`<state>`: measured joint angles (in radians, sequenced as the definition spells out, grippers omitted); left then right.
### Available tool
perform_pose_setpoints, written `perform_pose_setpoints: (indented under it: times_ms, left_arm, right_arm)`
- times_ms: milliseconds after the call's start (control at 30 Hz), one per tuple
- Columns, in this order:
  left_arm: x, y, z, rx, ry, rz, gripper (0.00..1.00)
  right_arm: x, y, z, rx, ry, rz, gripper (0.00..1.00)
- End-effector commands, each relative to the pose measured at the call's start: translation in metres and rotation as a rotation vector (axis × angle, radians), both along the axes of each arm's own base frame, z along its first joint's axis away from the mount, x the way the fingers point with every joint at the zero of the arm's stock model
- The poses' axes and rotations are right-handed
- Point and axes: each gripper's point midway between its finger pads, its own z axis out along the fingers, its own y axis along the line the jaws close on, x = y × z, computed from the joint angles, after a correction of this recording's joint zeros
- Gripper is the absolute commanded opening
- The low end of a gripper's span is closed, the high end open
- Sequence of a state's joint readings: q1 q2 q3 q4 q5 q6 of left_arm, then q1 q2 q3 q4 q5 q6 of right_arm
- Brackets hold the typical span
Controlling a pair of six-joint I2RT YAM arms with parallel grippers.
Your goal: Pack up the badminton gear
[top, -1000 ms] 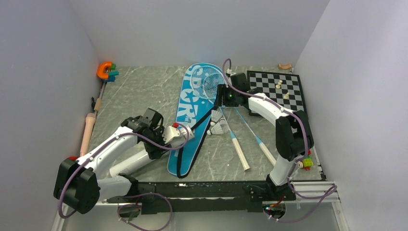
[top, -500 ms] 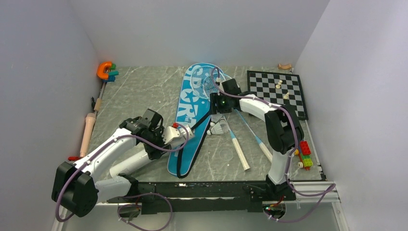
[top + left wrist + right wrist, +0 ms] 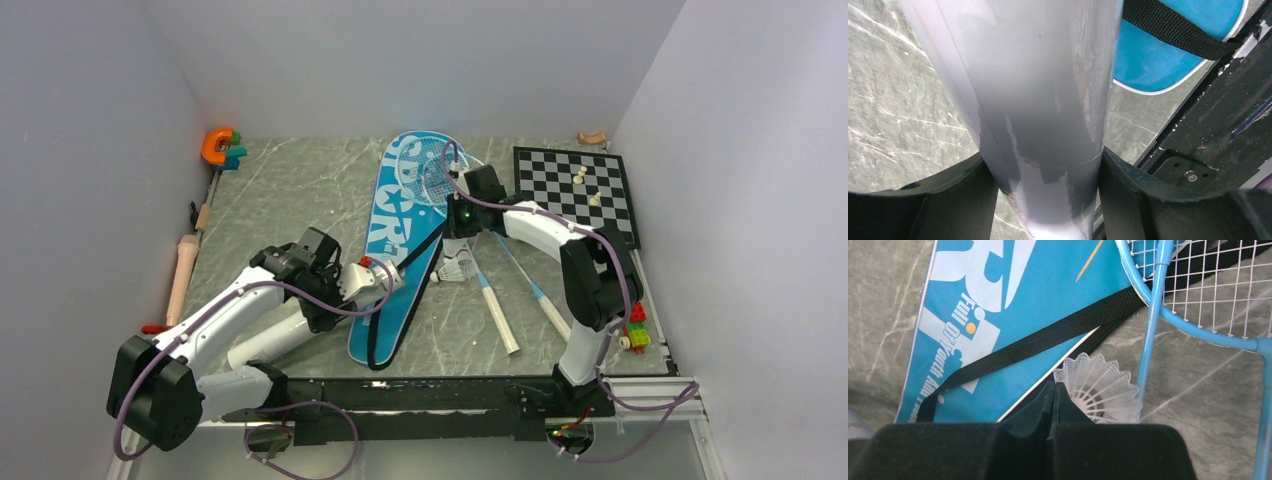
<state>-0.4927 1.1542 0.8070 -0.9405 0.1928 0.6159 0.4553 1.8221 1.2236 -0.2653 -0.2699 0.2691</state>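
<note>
- Holds the long white tube [image 3: 1038, 85] clenched in the left gripper [image 3: 1048, 205], one black finger pressed to each side, filling the centre of the left wrist view. Probably kept in hand so that a shuttlecock can be fed into it.
- Aims the tube's far end toward the narrow tail of the blue "SPORT" bag [image 3: 395, 225], which shows at the upper right of that wrist view and in the middle of the overhead view.
- Presses the right gripper [image 3: 1054, 386] fully closed, fingers flat together, at the lower centre of the right wrist view. Tips right at the near rim of a white shuttlecock [image 3: 1100, 385]; cannot tell whether a feather is nipped between them or nothing at all.
- Shuttlecock on the marble table [image 3: 290, 190], just beside the bag's white-piped edge. Black strap [image 3: 1048, 340] running diagonally behind it, a light-blue racket frame close on its right.
- Two rackets [image 3: 497, 318] outside the bag: heads overlapping its wide upper end, pale handles fanned toward the lower right of the overhead view.
- Looks early in the packing, with nothing visibly stowed.
- Likely calls next for a gentle pinch on the shuttlecock, since feathers crush easily and the strap and frame crowd the approach.
- Chessboard [image 3: 575, 185] at the upper right and orange toy [image 3: 215, 145] at the upper left: no part of the gear, best left alone.
</note>
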Motion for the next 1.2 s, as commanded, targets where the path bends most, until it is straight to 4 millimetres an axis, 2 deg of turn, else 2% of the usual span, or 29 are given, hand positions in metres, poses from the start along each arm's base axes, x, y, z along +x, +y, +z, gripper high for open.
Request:
perform_pose_setpoints:
  times_ms: [0, 100, 167, 300, 600, 733, 1167]
  left_arm:
    - [0.006, -0.004, 0.010, -0.018, -0.045, 0.007, 0.65]
    - [0.009, -0.007, 0.012, -0.033, -0.057, 0.009, 0.65]
    - [0.013, -0.011, 0.015, -0.055, -0.082, 0.014, 0.65]
    - [0.021, -0.024, 0.026, -0.136, -0.147, 0.002, 0.65]
    - [0.034, -0.042, 0.045, -0.218, -0.184, -0.008, 0.66]
    - [0.037, -0.045, 0.054, -0.232, -0.197, -0.007, 0.66]
    - [0.039, -0.052, 0.073, -0.287, -0.226, -0.013, 0.65]
  right_arm:
    - [0.000, 0.003, 0.045, 0.065, -0.090, 0.009, 0.00]
    - [-0.001, 0.005, 0.075, 0.104, -0.128, 0.000, 0.00]
    - [-0.004, 0.006, 0.102, 0.143, -0.164, -0.018, 0.00]
    - [-0.029, 0.017, 0.160, 0.286, -0.251, -0.005, 0.00]
    - [-0.097, 0.041, 0.226, 0.565, -0.297, 0.056, 0.00]
    - [-0.108, 0.048, 0.233, 0.587, -0.301, 0.062, 0.00]
    - [-0.114, 0.072, 0.233, 0.699, -0.271, 0.046, 0.00]
